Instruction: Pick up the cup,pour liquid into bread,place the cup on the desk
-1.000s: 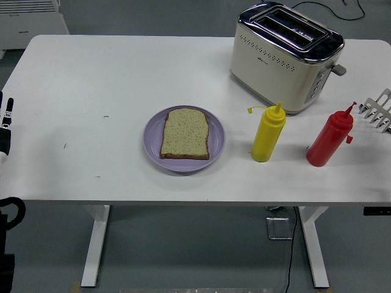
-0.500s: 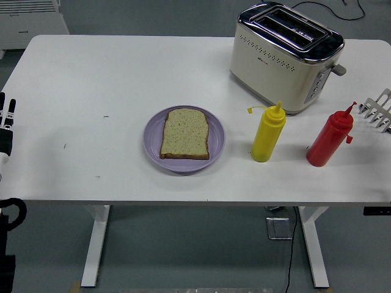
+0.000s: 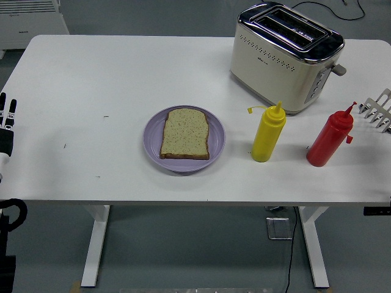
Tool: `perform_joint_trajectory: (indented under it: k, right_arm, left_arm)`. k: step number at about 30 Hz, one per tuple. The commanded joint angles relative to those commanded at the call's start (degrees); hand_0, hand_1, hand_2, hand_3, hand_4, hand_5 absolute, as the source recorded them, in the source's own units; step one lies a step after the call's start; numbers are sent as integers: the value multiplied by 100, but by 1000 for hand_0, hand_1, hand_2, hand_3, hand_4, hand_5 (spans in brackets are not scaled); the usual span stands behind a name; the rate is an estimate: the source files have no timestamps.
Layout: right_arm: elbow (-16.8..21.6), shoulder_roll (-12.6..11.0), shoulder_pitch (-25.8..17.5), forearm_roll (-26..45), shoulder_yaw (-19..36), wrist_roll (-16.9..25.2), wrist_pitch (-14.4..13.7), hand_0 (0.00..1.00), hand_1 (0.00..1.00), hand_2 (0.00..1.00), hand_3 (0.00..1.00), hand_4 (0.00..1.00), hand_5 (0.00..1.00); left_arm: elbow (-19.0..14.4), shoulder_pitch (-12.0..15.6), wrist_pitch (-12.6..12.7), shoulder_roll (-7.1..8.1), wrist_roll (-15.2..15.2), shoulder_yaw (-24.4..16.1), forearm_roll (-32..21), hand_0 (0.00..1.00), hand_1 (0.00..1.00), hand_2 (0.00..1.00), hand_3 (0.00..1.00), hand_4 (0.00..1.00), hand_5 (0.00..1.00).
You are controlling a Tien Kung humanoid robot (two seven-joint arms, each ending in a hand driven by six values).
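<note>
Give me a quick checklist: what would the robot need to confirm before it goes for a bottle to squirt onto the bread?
1. Bread lies flat on the purple plate: ok.
2. Yellow bottle upright, right of the plate: ok.
3. Red bottle upright, standing apart from the yellow: ok.
4. Toaster behind the bottles, not touching them: ok.
5. Right hand at the right edge, free to grasp: cannot tell.
6. A cup on the table: not ok, none visible.

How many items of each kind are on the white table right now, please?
Squeeze bottles: 2, yellow bottle and red bottle
Toaster: 1
Purple plate: 1
Bread slice: 1
Metal rack: 1
Total: 6
</note>
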Motion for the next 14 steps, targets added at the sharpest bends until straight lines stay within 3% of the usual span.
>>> perform_joint_trajectory:
  k: [14]
  right_arm:
    - [-16, 7, -4, 26, -9, -16, -23, 805, 750, 787, 823, 751, 563]
  left_arm:
    - [2, 21, 6, 0, 2, -7, 3, 793, 761, 757, 691, 570, 998]
